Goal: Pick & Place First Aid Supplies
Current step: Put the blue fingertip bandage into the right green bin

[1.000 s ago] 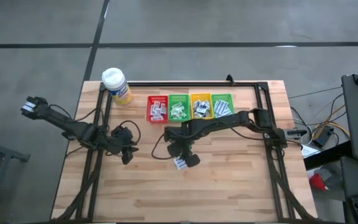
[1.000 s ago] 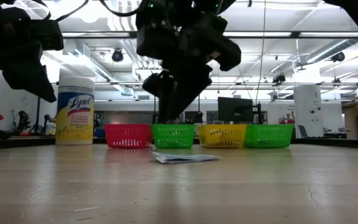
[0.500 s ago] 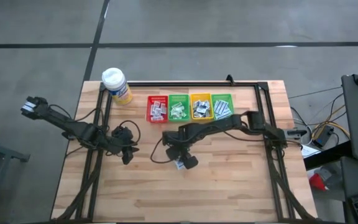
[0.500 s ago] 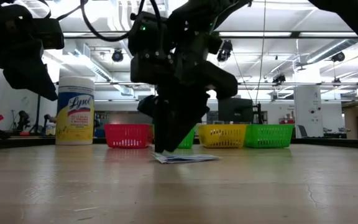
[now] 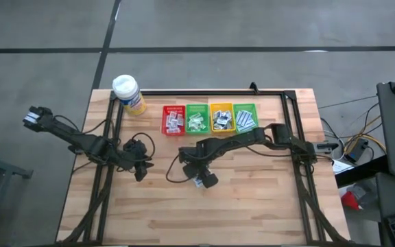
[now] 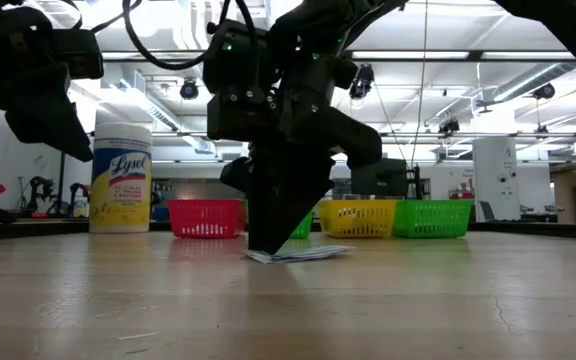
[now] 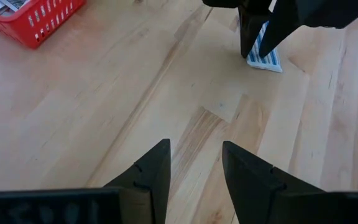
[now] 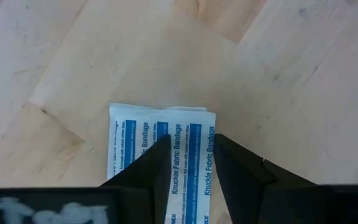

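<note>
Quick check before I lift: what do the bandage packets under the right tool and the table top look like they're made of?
Bandage packets: apparently thin matte paper wrappers, white with blue print reading "Knuckle Fabric Bandage", lying flat with crisp edges. Table top: pale wood, seemingly butcher-block, with visible grain and joined staves; faint sheen in the low view.

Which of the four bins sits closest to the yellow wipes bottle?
The red bin, at the row's left end beside the bottle; green, yellow and second green follow rightward.
</note>
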You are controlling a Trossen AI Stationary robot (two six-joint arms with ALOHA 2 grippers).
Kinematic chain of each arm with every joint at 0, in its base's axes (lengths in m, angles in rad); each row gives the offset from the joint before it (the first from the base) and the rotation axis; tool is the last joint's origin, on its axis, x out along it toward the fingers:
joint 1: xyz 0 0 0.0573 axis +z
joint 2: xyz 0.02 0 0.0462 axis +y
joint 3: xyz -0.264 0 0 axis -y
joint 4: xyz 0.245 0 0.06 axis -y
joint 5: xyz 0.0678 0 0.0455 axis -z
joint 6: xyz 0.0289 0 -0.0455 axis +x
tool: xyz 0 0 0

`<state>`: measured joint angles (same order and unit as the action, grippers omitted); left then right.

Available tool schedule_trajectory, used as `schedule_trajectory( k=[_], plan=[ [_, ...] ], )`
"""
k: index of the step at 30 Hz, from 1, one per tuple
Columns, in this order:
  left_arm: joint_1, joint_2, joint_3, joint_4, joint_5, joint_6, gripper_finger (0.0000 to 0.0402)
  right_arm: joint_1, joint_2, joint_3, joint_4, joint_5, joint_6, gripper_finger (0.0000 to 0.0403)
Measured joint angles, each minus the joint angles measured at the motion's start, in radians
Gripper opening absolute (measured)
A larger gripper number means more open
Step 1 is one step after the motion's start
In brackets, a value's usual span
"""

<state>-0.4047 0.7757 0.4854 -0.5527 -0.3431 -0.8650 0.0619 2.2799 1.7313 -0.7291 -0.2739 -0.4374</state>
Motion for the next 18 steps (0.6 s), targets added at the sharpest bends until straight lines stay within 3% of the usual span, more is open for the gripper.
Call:
schedule_trajectory(
  k=[18],
  plan=[
    [0.000, 0.000, 0.000, -0.001, -0.017, 0.000, 0.0138, 0.019, -0.001, -0.011, -0.001, 0.065, -0.007, 0.0039]
  ],
)
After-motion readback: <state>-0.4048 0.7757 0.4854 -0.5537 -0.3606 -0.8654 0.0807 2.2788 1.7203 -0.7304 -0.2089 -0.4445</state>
